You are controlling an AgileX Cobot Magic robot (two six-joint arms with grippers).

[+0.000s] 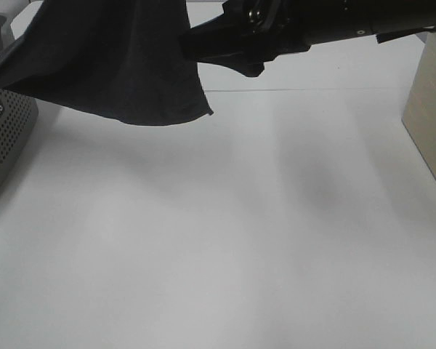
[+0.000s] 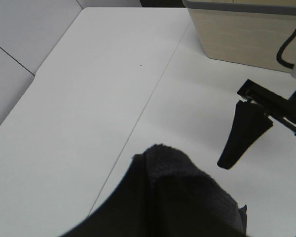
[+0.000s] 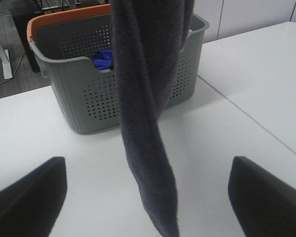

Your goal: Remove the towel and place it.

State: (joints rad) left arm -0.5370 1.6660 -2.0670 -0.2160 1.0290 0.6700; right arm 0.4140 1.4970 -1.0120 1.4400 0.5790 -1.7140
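Towel: the towel (image 1: 109, 65) hangs in the air at the upper left of the overhead frame, a loose dark drape. Its low corner looks clear of the counter (image 1: 225, 240).
Basket: the grey basket (image 1: 3, 138) sits at the left edge of the frame, just behind the drape, with something blue (image 3: 103, 58) inside.
Left fingers: hidden under bunched fabric in their own wrist view. They are pressed together, and I judge them to be pinching the towel's top, since the cloth hangs from there.
Right fingers: the right fingers (image 3: 266, 197) are spread wide, one on either side of the hanging strip and touching nothing. That arm reaches in from the upper right of the overhead frame.
Step in hand: a second grasp, by my read, so both arms can spread the cloth and lay it down.
Doing it well: centre the strip between the fingers and push in until the fabric sits deep. Pinch an edge, not the thick rolled middle.
Watch out: a shallow bite could slip on soft cloth, and a pull toward the basket could snag its rim.
Room to work: the beige box (image 1: 429, 109) at the right edge limits the outward sweep.
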